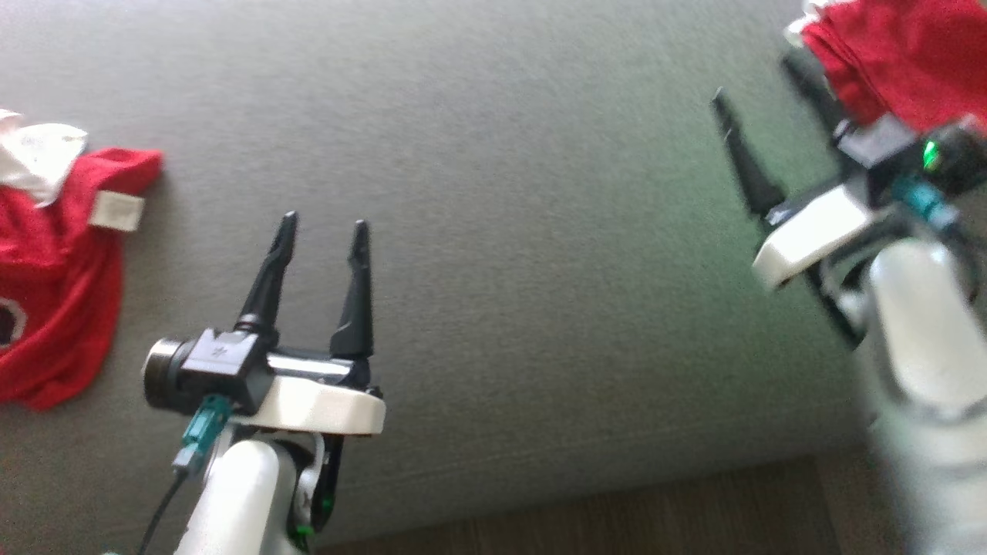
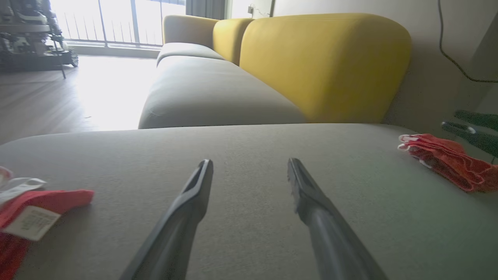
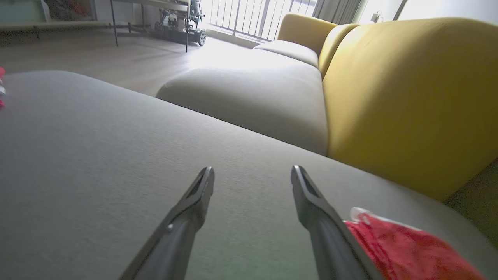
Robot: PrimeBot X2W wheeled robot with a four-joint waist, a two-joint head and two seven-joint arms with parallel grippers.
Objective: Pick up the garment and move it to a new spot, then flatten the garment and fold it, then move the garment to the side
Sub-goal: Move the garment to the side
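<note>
Claws of both arms hang parted and empty above a grey seat cushion (image 1: 501, 231). Seen from the head camera, the left claw (image 1: 325, 221) points straight up the picture on its pale forearm (image 1: 239, 493), with a moderate gap between its fingers and nothing in it. The right claw (image 1: 753, 75), smeared by motion blur, leans up and to the left, likewise spread and holding nothing. A folded red garment (image 1: 902, 54) lies just beyond and to the right of its fingertips; the blur hides whether they touch. A crumpled red garment (image 1: 54, 293) with a white collar and a white label (image 1: 116, 210) lies well to the left of the left claw.

The left wrist camera looks out past its own claw (image 2: 249, 161) and adds the room. It shows a yellow backrest (image 2: 323, 66) ahead, a bright window (image 2: 116, 19) far off to the left and a black cable (image 2: 447, 50) on the wall. It also shows the other arm's dark fingers (image 2: 482, 140) just behind the folded red garment (image 2: 447, 157). The right wrist camera shows its claw (image 3: 253, 168) open, with that garment (image 3: 404, 249) just right of the right finger. Wooden floor (image 1: 617, 509) runs behind both claws, past the cushion's edge.
</note>
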